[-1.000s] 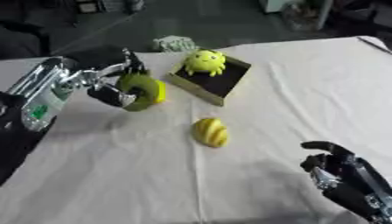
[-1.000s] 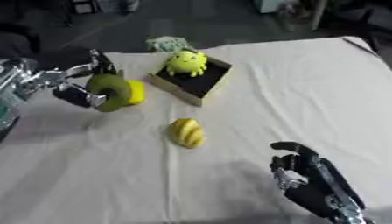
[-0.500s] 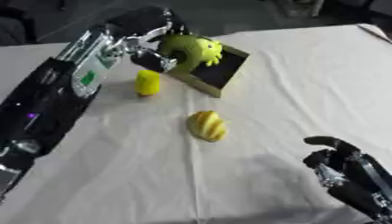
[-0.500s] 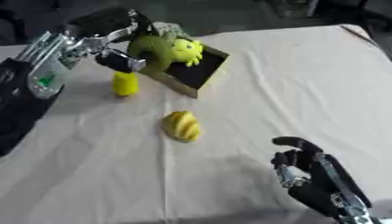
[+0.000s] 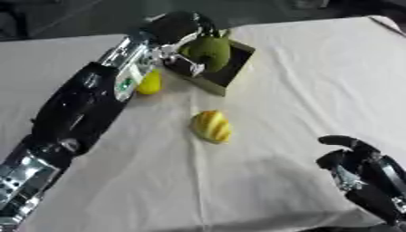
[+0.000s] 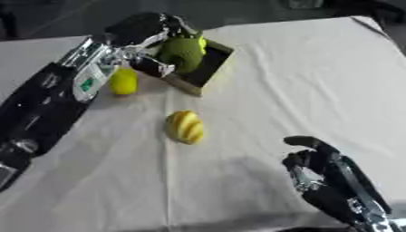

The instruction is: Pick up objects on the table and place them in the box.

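Observation:
My left hand (image 5: 176, 28) reaches over the open box (image 5: 212, 87) at the back of the table, fingers curled round a green rounded object (image 5: 208, 50) that is held above the box's dark inside. A sliver of yellow shows behind the green object. A small yellow fruit (image 5: 149, 83) stands on the cloth just left of the box, beside my left forearm. A yellow ribbed object (image 5: 211, 127) lies in the middle of the table, apart from both hands. My right hand (image 5: 358, 165) rests at the lower right, fingers relaxed and holding nothing.
A white cloth (image 5: 317, 81) covers the table, with its far edge just behind the box. My left arm (image 5: 79, 108) stretches diagonally across the left side of the table.
My left hand has carried the green object from left of the box to above it. The view has shifted. The right hand has stayed put.

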